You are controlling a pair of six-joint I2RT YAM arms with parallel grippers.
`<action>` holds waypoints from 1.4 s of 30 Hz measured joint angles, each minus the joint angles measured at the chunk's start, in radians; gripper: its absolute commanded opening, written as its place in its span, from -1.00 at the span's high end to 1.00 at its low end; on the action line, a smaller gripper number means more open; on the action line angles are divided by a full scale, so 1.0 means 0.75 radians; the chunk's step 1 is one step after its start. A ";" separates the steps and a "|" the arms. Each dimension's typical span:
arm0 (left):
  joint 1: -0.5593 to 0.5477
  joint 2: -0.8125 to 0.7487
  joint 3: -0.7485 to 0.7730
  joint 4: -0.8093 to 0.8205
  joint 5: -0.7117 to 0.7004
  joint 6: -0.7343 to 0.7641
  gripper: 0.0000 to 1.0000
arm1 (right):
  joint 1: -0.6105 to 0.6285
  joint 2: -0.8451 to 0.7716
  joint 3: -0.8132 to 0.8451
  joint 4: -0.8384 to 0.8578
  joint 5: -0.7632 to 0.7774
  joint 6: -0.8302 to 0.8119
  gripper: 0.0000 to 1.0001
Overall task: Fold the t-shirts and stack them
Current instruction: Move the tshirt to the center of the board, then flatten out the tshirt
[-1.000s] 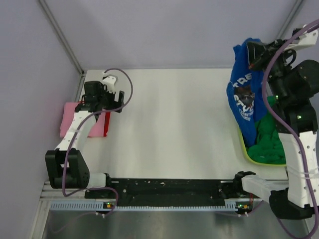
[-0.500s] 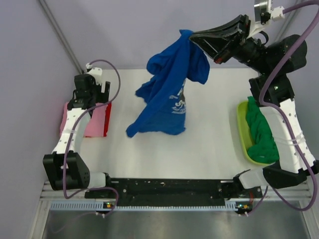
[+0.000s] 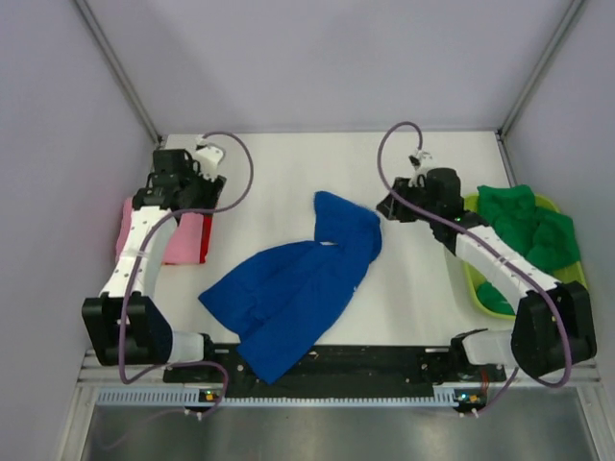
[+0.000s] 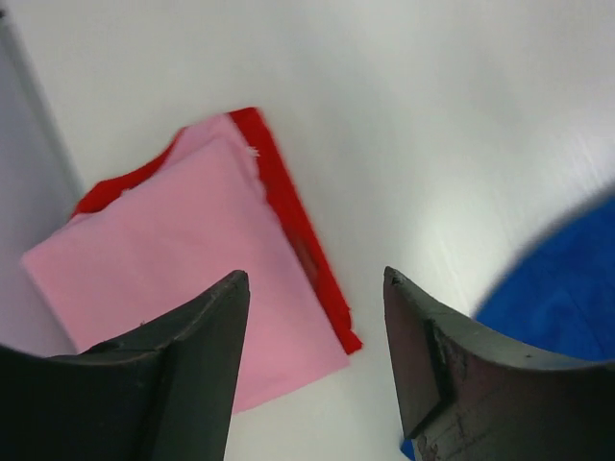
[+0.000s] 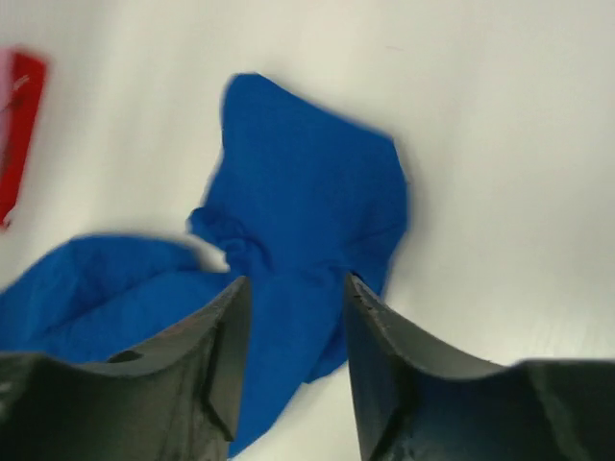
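The royal-blue t-shirt (image 3: 293, 288) lies crumpled on the middle of the table, lettering hidden. It also shows in the right wrist view (image 5: 307, 192). My right gripper (image 3: 389, 206) is open and empty just right of the shirt's far end; in its own view (image 5: 293, 288) the jaws stand apart above the blue cloth. A folded pink t-shirt (image 3: 181, 245) lies at the left on a red cloth (image 3: 205, 238). My left gripper (image 3: 189, 200) is open and empty above its far right corner (image 4: 183, 259). Green t-shirts (image 3: 524, 230) lie bunched at the right.
The green shirts sit in a lime-green basket (image 3: 473, 288) at the table's right edge. Grey walls close in the table at the left, back and right. The arm bases and a black rail (image 3: 327, 360) run along the near edge, under the blue shirt's near corner.
My right arm carried the blue t-shirt from the basket over the table, let it go, and came down low. The shirt now lies on the table. The left gripper barely moved.
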 measured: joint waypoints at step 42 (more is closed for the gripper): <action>-1.000 0.078 -0.613 -0.625 0.244 0.335 -0.08 | 0.272 1.426 1.469 -0.812 0.491 -0.343 1.00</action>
